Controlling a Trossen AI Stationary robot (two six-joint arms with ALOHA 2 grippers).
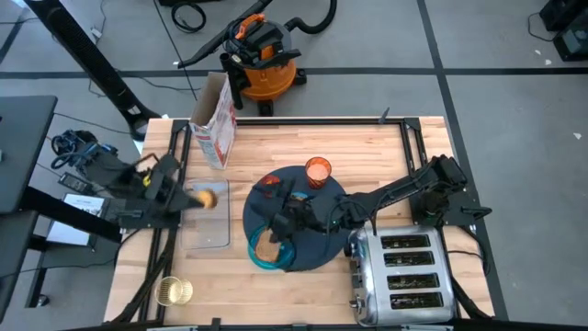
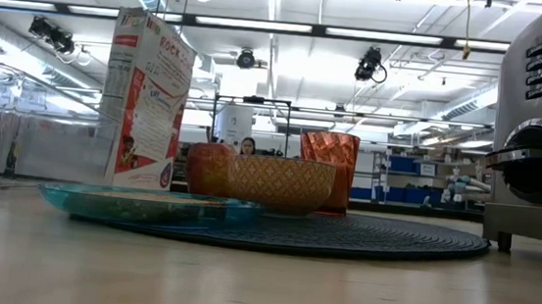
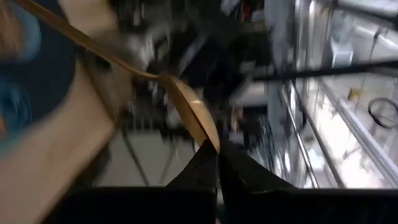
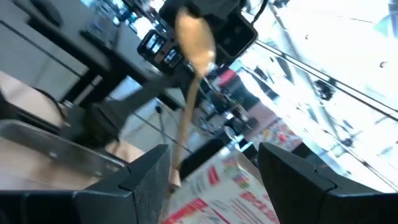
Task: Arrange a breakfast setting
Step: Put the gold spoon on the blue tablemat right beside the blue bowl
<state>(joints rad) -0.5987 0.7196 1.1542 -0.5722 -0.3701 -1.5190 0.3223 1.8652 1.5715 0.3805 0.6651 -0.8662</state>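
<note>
- My left gripper (image 3: 214,152), pressed together, pinches the gold metal spoon (image 3: 186,109) by its bowl, left of the dark slate-blue round mat (image 1: 317,241).
- The spoon is probably light, stiff and slippery; a mid-handle hold would likely serve better.
- My right gripper (image 4: 214,165) hangs spread above the mat.

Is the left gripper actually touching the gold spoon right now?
Touching. The left wrist view shows the left gripper with its fingers closed together on the bowl end of the gold spoon, no gap between them.

L pincer (image 3: 216,163) pinched tight; R pincer (image 4: 214,165) spread, arm reaching centre.
</note>
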